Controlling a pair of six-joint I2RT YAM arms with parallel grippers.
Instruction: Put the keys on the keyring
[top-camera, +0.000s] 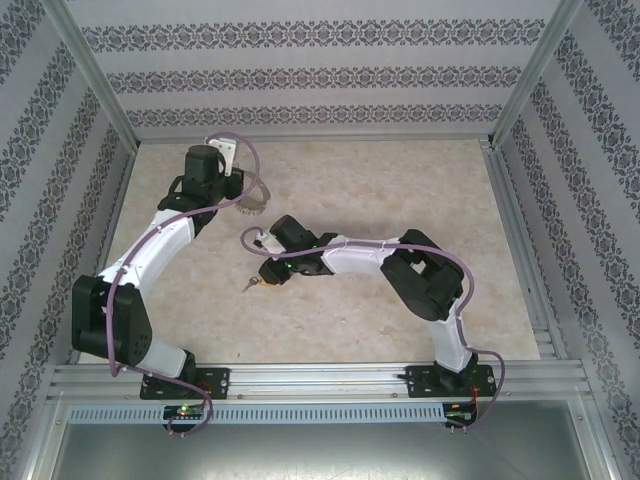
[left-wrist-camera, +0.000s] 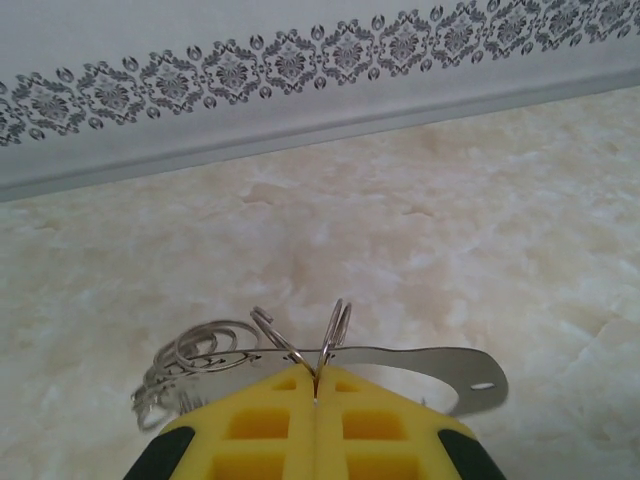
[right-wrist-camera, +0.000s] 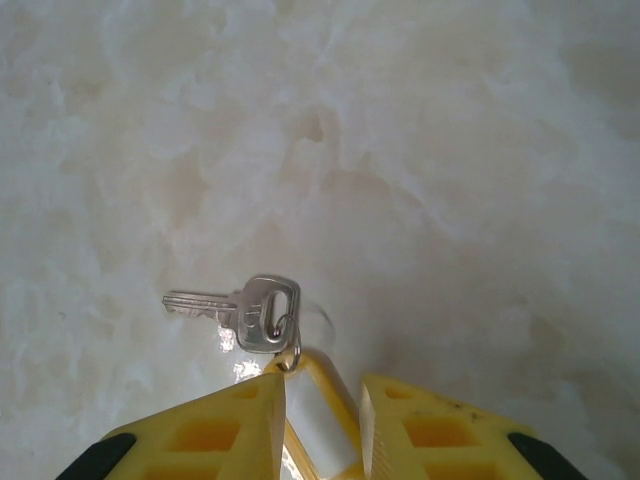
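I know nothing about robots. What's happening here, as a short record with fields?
Left gripper: shut on large thin metal keyring strung with small silver loops
Right gripper: parted around yellow-orange plastic tag joined to small silver key
Key: appears to rest on beige marbled table
Keyring and key: apart, not yet joined

The left arm (top-camera: 160, 245) rises from its near-left base and bends toward the far left. The left gripper (left-wrist-camera: 315, 392) has its pads pressed flat together on the keyring (left-wrist-camera: 200, 355). The right arm (top-camera: 370, 255) folds leftward to mid-table, wrist low. The right gripper (right-wrist-camera: 325, 390) has its fingers parted around the keys (right-wrist-camera: 262, 312), grip unclear.
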